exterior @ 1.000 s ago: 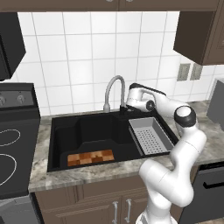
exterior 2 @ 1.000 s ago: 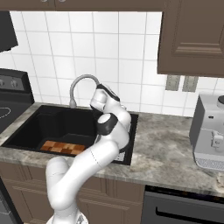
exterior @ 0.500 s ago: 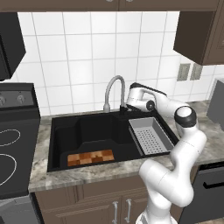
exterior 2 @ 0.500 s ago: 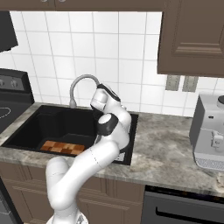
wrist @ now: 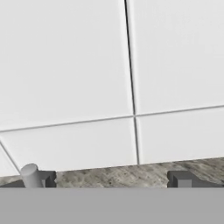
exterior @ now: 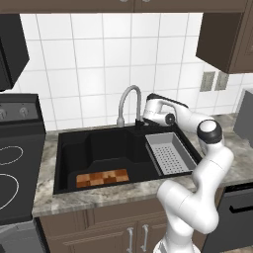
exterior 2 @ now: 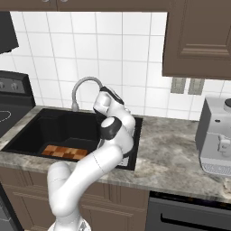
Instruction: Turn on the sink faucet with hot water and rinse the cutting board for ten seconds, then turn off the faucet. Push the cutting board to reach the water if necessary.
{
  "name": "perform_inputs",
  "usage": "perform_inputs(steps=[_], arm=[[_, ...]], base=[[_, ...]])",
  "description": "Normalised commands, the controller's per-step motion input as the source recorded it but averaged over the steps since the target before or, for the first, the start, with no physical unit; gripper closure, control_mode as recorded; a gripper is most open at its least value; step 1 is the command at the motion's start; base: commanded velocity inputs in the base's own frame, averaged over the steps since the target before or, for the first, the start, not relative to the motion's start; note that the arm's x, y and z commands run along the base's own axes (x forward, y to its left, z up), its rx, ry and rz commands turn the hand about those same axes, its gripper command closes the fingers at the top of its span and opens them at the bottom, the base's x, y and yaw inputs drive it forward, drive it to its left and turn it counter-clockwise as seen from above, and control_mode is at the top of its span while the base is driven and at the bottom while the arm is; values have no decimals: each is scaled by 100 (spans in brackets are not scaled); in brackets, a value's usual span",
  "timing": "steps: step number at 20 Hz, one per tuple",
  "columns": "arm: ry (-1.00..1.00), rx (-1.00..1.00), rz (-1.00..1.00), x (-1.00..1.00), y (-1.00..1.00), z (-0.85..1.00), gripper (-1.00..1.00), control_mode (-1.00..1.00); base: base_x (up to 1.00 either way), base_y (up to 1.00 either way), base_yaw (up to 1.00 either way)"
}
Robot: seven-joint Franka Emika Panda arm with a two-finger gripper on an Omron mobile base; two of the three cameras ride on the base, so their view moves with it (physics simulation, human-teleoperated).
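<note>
My claw (wrist: 109,181) is spread wide and grips nothing; in the hand view its two dark fingertips (wrist: 183,179) stand far apart at the bottom, facing the white tiled wall (wrist: 78,78) over a strip of grey stone counter (wrist: 113,175). A small grey cylinder (wrist: 30,175) sits right by my left-hand tip there; I cannot tell whether we touch. From the left base view my hand reaches behind the sink (exterior: 69,148), low beside the dark base of the faucet (exterior: 129,101), whose arched spout curves over the black basin. The cutting board (exterior: 103,177), checkered in light and dark brown, lies flat on the basin floor at the front edge, well apart from the spout. A grey perforated tray (exterior: 169,155) rests across the right part of the sink
</note>
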Motion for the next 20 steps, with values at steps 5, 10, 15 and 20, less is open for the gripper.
perform_inputs(steps=[5,10,15,20], arm=[[0,0,0,-34,-25,0,-100,-100],[0,0,0,-36,-26,0,-100,-100],[0,0,0,-41,-23,0,-100,-100],[0,0,0,-45,-18,0,-100,-100]], base=[[0,0,0],[0,0,0],[0,0,0],[0,0,0]])
